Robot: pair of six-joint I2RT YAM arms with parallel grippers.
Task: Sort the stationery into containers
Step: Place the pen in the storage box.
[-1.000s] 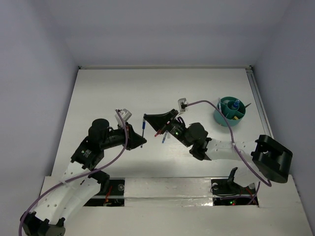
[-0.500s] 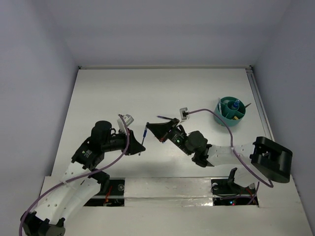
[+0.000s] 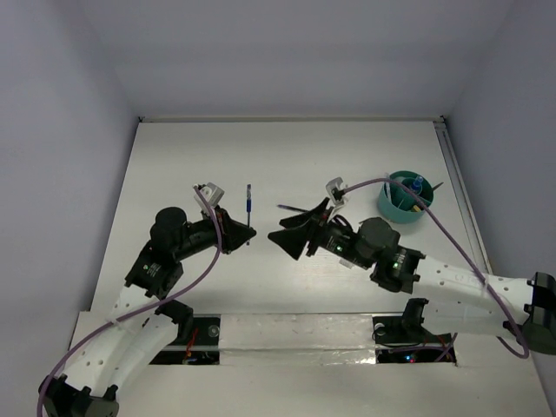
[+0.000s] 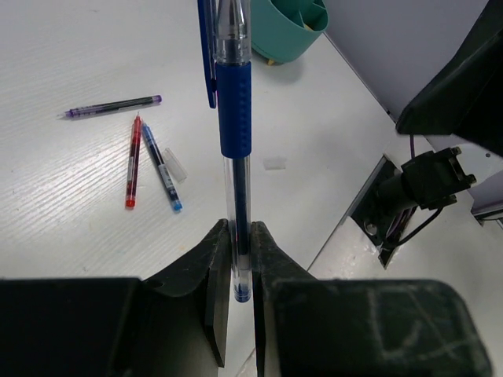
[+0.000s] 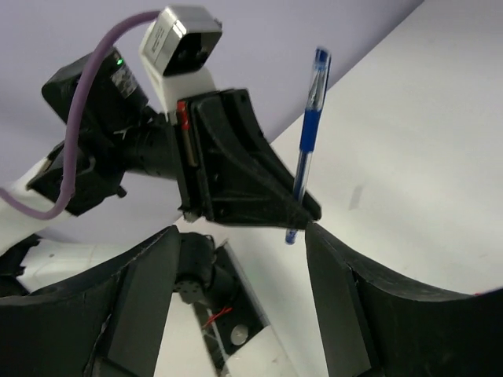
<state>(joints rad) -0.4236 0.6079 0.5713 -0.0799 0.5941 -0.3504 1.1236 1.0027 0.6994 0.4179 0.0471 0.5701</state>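
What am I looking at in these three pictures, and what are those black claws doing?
These are two robot arms bolted to a white table, each ending in a two-finger gripper. One picture looks down from above; the other two come from a camera on each wrist. The left gripper is shut on a blue pen, held up off the table. The right gripper faces it, open and empty. Lying on the table are a purple pen, a red pen and a thin blue pen. The round teal tub with dividers holds a few items.
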